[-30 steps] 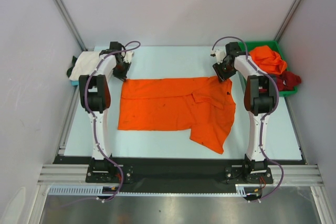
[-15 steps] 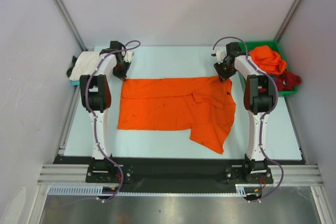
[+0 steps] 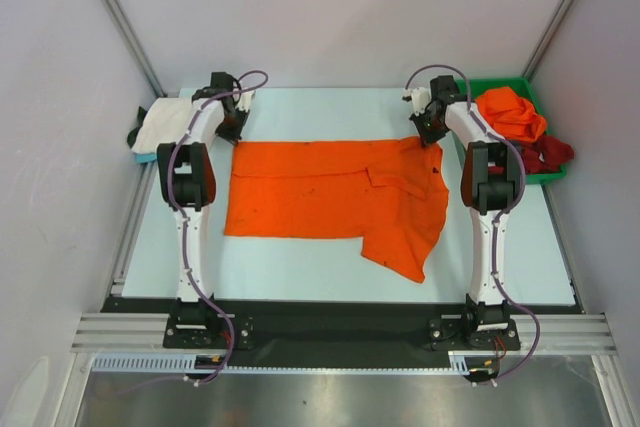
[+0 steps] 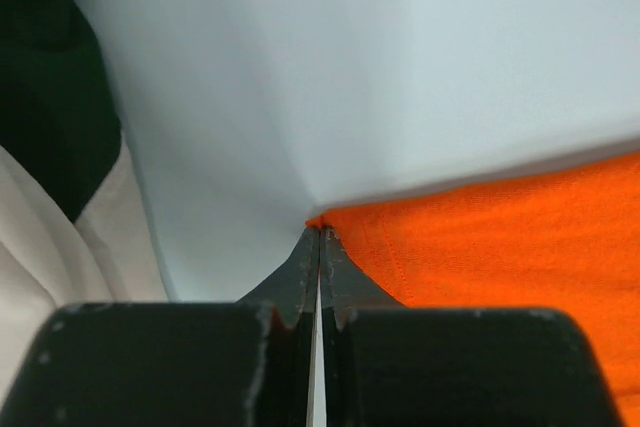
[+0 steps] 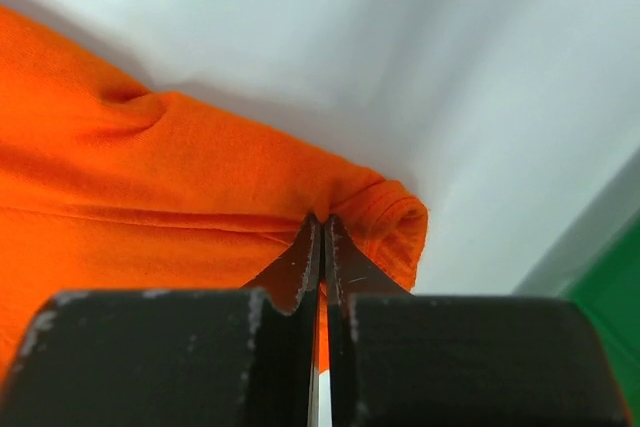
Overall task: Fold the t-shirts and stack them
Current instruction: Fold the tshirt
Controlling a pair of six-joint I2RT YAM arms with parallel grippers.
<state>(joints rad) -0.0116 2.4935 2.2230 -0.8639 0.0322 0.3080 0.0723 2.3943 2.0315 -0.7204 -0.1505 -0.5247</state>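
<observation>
An orange t-shirt (image 3: 330, 192) lies spread across the table, with a flap hanging toward the front right. My left gripper (image 3: 234, 137) is shut on its far left corner (image 4: 322, 217). At the far right corner, my right gripper (image 3: 430, 137) is shut on a bunched fold of the same cloth (image 5: 395, 217). In the green bin (image 3: 510, 83) at the back right lie another orange t-shirt (image 3: 510, 112) and a dark red one (image 3: 550, 152). A white t-shirt (image 3: 165, 122) lies folded at the back left.
A dark cloth (image 3: 135, 135) lies under the white shirt at the left edge. The green bin's wall (image 5: 605, 297) stands close to the right gripper. Metal frame posts (image 3: 120, 17) rise at the back corners.
The right gripper has shut on the shirt's far right corner. Both grippers have moved toward the back, pulling the shirt's far edge straight and further back.
</observation>
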